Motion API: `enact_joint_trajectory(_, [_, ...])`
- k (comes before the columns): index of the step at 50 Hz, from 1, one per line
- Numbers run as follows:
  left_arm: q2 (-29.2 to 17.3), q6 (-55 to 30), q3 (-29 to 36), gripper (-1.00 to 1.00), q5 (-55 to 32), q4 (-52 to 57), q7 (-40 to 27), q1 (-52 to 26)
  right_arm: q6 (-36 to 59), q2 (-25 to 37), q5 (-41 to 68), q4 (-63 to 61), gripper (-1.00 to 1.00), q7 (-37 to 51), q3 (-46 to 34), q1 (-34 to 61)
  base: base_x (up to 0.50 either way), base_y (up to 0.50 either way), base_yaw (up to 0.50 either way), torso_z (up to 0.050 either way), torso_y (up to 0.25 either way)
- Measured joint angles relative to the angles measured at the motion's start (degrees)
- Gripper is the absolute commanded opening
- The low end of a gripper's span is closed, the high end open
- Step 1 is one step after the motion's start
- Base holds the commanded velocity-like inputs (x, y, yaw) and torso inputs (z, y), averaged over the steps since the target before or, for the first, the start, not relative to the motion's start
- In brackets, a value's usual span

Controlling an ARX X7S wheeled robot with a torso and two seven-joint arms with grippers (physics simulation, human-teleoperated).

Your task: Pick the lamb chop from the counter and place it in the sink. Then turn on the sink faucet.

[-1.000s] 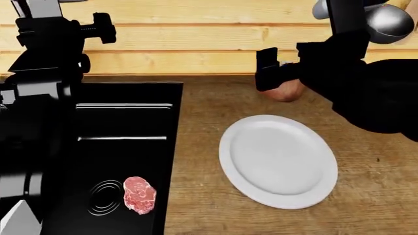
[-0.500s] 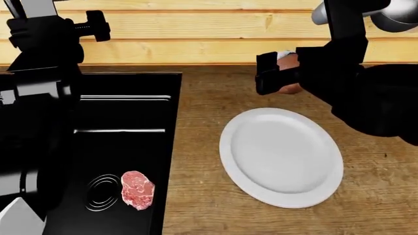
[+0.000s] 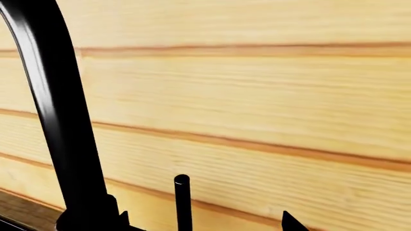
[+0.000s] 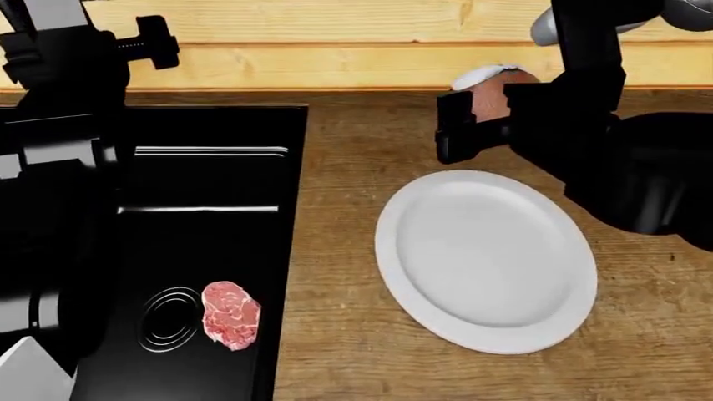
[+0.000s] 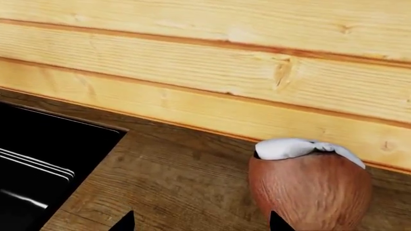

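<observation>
The lamb chop (image 4: 230, 314) lies flat in the black sink (image 4: 223, 184), beside a round ringed drain (image 4: 169, 319). In the left wrist view the faucet's black neck (image 3: 57, 120) rises against the plank wall. Its thin lever handle (image 3: 183, 202) stands upright between the tips of my open left gripper (image 3: 205, 224), which do not touch it. My left arm (image 4: 67, 67) reaches over the sink's back left. My right gripper (image 5: 202, 224) is open and empty above the wood counter (image 4: 346, 209), and it also shows in the head view (image 4: 457, 125).
A brown coconut (image 5: 308, 187) with a white top stands by the wall, just beyond my right gripper. A white oval plate (image 4: 485, 259) lies on the counter right of the sink. A silver ladle (image 4: 543, 25) hangs at the top right.
The head view has shifted, so sink, plate and wall sit higher in the picture. More of the coconut shows behind my right gripper. The lamb chop stays in the sink.
</observation>
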Motion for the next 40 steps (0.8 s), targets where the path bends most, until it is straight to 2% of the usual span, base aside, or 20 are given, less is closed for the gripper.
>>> enact_joint_trajectory(4, [0.0,0.2,0.1,1.00,0.1,0.0,0.2,0.0,-0.1,0.0,-0.1,0.1,1.00,-0.1,0.0,-0.2,0.00,0.00,0.00,0.000,0.000])
enact_joint_trajectory(11, [0.0,0.2,0.2,1.00,0.2,0.1,0.3,-0.1,-0.1,0.1,-0.2,0.1,1.00,-0.2,0.2,-0.3,0.00,0.00,0.00,0.000,-0.220])
enact_joint_trajectory(40, [0.0,2.5,-0.2,1.00,0.0,0.0,0.7,0.2,-0.1,0.1,-0.2,0.3,1.00,-0.3,0.4,-1.1,0.00,0.00,0.00,0.000,0.000])
